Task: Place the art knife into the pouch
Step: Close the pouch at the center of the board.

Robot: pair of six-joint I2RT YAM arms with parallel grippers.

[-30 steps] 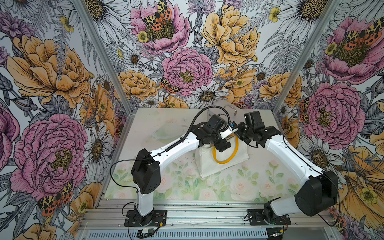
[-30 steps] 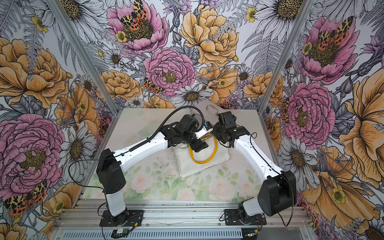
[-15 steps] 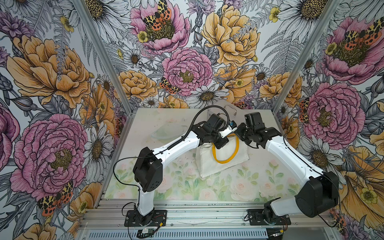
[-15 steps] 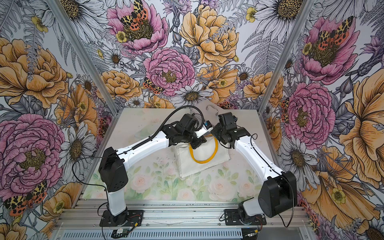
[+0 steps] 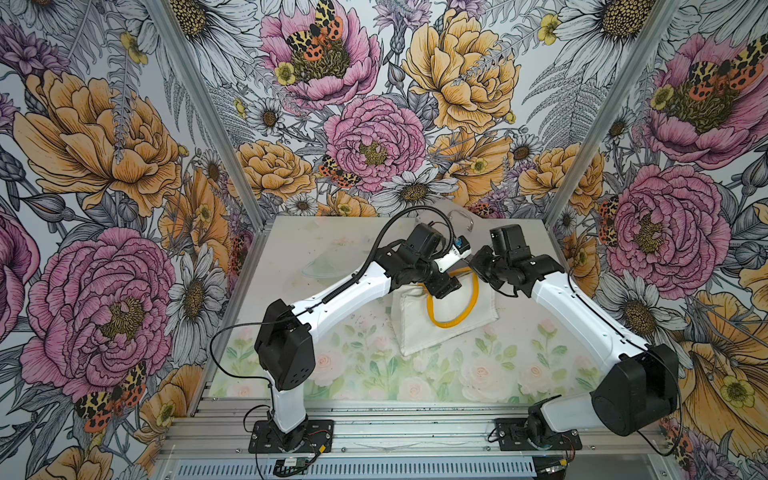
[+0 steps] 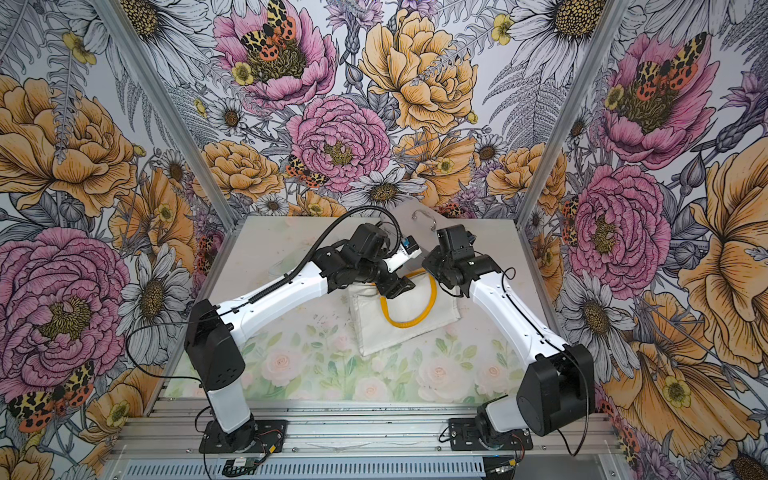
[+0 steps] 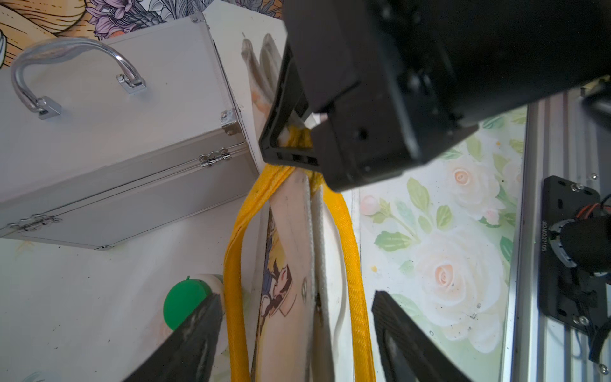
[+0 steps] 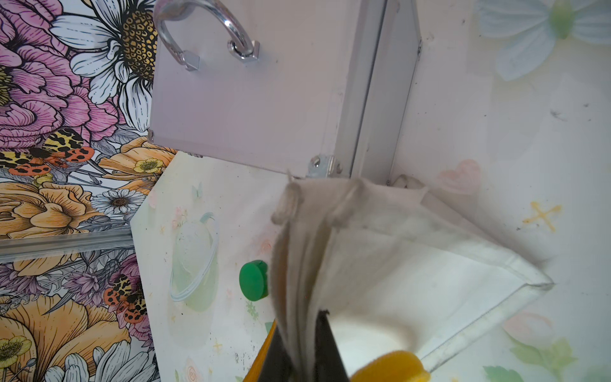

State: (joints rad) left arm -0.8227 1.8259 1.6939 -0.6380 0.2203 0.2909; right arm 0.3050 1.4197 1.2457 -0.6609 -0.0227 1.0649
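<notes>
The pouch point(image 5: 449, 328) point(image 6: 409, 332) lies on the mat at the table's middle, white fabric with yellow loop handles point(image 5: 453, 322). My right gripper point(image 5: 476, 262) point(image 8: 302, 320) is shut on the pouch's rim and holds that edge lifted. My left gripper point(image 5: 444, 287) point(image 7: 297, 317) stands open astride the raised rim. In the left wrist view the pouch point(image 7: 291, 231) and both yellow handles point(image 7: 347, 264) run between its fingers point(image 7: 195, 337) without being pinched. The art knife does not show in any view.
A silver metal case point(image 5: 440, 220) point(image 7: 115, 132) point(image 8: 251, 99) with a chrome handle stands just behind the pouch by the back wall. A small white container with a green lid stands on the mat beside the pouch. Aluminium frame rails edge the table.
My left arm has shifted slightly over the pouch's rim. The right arm keeps its hold and has not moved.
</notes>
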